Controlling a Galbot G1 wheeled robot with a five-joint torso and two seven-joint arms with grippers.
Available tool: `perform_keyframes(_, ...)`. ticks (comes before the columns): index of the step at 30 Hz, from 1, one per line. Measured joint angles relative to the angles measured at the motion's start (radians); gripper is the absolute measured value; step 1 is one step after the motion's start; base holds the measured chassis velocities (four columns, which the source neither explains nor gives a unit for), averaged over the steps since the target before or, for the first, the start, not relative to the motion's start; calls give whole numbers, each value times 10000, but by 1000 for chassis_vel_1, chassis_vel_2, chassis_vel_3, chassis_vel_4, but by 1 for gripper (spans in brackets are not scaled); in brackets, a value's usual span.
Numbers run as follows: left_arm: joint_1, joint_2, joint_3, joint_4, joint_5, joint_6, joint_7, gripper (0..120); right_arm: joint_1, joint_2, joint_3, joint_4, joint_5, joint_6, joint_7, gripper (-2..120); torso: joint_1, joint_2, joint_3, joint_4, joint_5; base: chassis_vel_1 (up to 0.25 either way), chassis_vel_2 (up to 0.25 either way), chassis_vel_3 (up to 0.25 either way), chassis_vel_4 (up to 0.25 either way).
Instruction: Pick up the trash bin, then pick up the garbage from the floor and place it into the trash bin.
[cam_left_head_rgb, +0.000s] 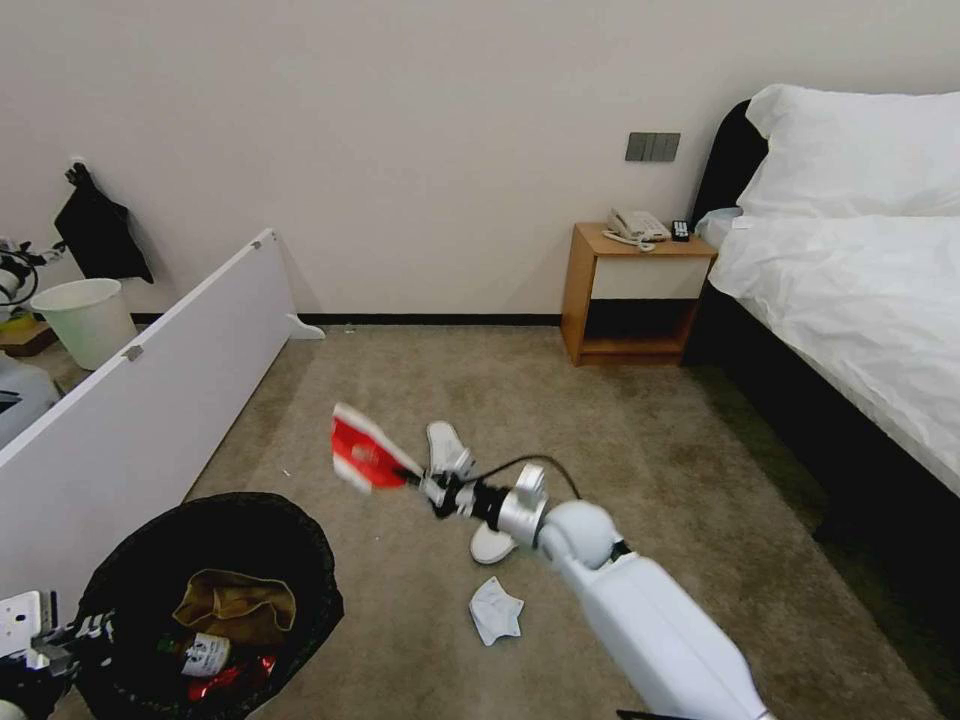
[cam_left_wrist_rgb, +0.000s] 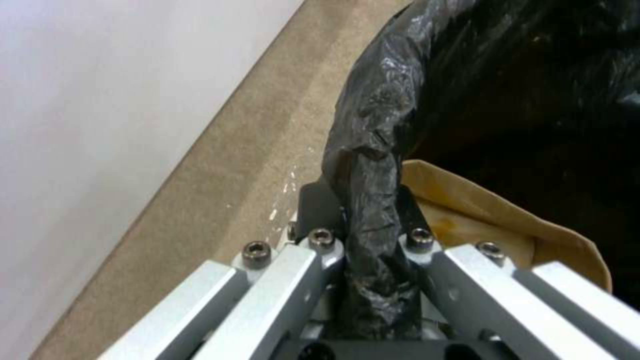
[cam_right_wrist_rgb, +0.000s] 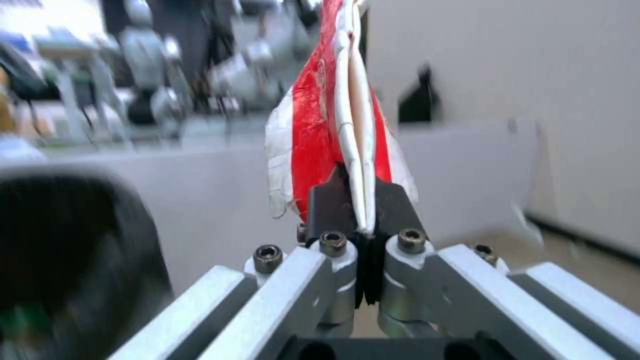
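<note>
Head view: the flattened red paper cup (cam_left_head_rgb: 362, 455) was pinched by the right gripper (cam_left_head_rgb: 412, 480) mid-frame; the trash bin (cam_left_head_rgb: 215, 590), lower left, was clamped by the left gripper (cam_left_wrist_rgb: 365, 220); a drop was needed next

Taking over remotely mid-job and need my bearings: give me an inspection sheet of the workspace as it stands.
Surface: beige carpet, a few small specks.
Job's things: trash bin with black liner at the robot's left, holding a brown bag, a bottle and something red; flattened red paper cup held in the air above the floor; crumpled tissue and two white slippers on the carpet.
Clutter: pale bucket behind the white panel.
Grippers: left gripper shut on the bin's lined rim; right gripper shut on the cup.
Cables: black cable looping over the right wrist.
Surroundings: bed, nightstand with telephone, wall.
</note>
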Motion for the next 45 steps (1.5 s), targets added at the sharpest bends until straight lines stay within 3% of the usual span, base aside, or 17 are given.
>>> perform_keyframes(8,64,-27,-17,-9,36,0,6,3,899,33,-796,2528,1951,-315,-3,0,0,0,0,2,-1,0,0,0,0)
perform_keyframes(22,96,-125,-64,-133,117,0,0,3,1780,-118,-2830,3569,3612,-666,-381,0,0,0,0,3,-2,0,0,0,0)
perform_keyframes(30,109,-136,-115,-224,122,0,-14,3,1919,-784,-4165,3477,3739,-725,-274,0,0,-1,0,0,-1,0,0,0,0)
perform_keyframes(39,132,-122,-130,-321,122,0,-17,3,1644,-1994,-4544,3337,3394,-737,-221,0,0,-1,1,-1,0,0,0,0,0)
perform_keyframes(45,137,-100,-130,-329,122,0,-26,3,1586,-2389,-4658,3265,3227,-737,-215,0,0,-2,0,1,0,0,0,0,0)
